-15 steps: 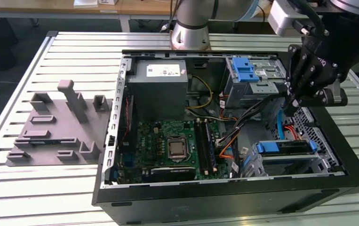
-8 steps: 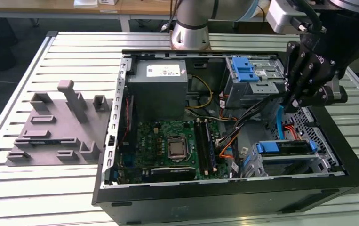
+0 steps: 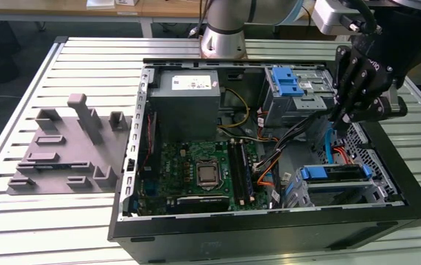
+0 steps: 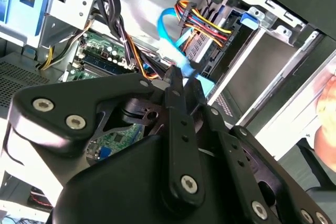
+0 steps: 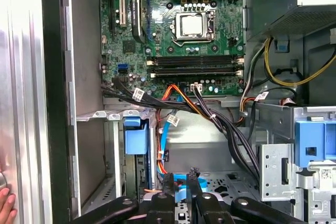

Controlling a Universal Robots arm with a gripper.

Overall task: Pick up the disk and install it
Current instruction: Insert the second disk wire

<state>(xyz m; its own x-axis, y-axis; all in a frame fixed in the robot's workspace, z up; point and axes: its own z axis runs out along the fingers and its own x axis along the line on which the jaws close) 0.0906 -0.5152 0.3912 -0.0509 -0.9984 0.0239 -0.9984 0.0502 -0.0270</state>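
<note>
The disk [image 3: 334, 173] sits in the metal bay at the near corner of the open computer case on the exterior view's right, with its blue carrier end facing up. In both wrist views its blue end tab [image 4: 250, 20] [image 5: 135, 135] shows inside that bay, and coloured cables run to it. My black gripper [image 3: 341, 117] hangs above the case, higher than the disk and toward the drive cage. Its fingers [image 5: 167, 184] stand a narrow gap apart with nothing between them, and a light-blue cable [image 4: 169, 30] passes behind the fingertips.
A metal drive cage with a blue latch [image 3: 287, 83] stands at the far corner of the case, beside the grey power supply [image 3: 188, 105]. The motherboard [image 3: 203, 171] lies on the case floor. A grey fixture [image 3: 70, 143] rests on the slatted table. A person's hand [image 5: 3, 203] is at the table edge.
</note>
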